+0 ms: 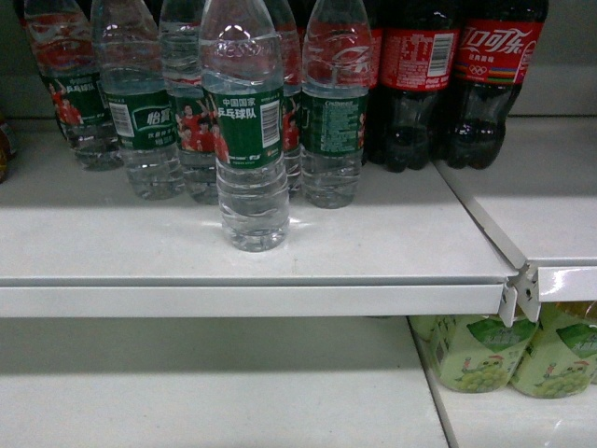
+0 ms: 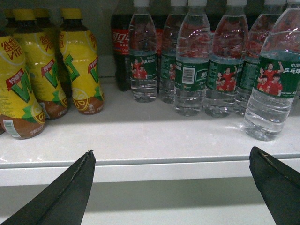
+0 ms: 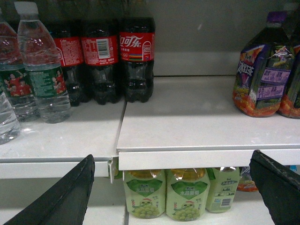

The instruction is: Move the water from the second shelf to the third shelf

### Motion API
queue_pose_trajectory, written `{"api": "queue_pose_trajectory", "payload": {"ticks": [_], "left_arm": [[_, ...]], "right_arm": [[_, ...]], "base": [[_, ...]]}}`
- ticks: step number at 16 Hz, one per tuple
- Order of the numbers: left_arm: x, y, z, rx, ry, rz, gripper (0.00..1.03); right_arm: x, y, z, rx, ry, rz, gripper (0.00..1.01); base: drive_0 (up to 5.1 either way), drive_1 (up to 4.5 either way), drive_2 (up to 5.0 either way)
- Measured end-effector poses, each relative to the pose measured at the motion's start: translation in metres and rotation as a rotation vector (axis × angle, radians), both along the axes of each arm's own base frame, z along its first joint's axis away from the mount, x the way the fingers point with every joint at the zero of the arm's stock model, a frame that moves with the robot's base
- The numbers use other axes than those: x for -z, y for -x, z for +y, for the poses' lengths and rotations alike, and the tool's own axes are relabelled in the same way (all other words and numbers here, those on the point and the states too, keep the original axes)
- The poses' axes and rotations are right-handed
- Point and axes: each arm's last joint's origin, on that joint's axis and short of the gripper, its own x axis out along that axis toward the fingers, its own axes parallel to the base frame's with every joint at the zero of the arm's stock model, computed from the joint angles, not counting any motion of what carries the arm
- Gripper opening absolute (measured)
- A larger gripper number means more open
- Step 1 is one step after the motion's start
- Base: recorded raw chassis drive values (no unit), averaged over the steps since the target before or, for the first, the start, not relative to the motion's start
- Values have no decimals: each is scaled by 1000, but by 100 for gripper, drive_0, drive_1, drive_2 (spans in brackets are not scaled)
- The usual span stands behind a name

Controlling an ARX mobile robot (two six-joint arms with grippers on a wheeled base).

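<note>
Reaching for the front water bottle (image 1: 250, 140), the spread-jawed left gripper (image 2: 171, 187) should advance toward two o'clock, squarely around its label; right gripper (image 3: 173, 187) likewise gapes.

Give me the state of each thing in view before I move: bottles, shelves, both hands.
front water bottle: upright, near shelf edge, ungrasped
other water bottles: upright, rowed behind it
cola bottles: upright, beside the waters
yellow tea bottles: upright, capped
purple juice bottles: upright
green drink bottles: upright, on the shelf below
left hand: open, empty
right hand: open, empty
</note>
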Motion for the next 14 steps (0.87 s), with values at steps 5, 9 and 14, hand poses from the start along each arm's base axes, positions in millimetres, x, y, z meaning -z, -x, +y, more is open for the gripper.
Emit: {"api": "queue_pose_trajectory", "payload": {"ticks": [5,9,14], "left_arm": [[0,0,0,0,0,0,98],[0,0,0,0,0,0,98],[0,0,0,0,0,0,98]], "right_arm": [[0,0,0,0,0,0,98],[0,0,0,0,0,0,98],[0,0,0,0,0,0,98]], "base": [[0,0,0],[0,0,0],[0,0,0]]}}
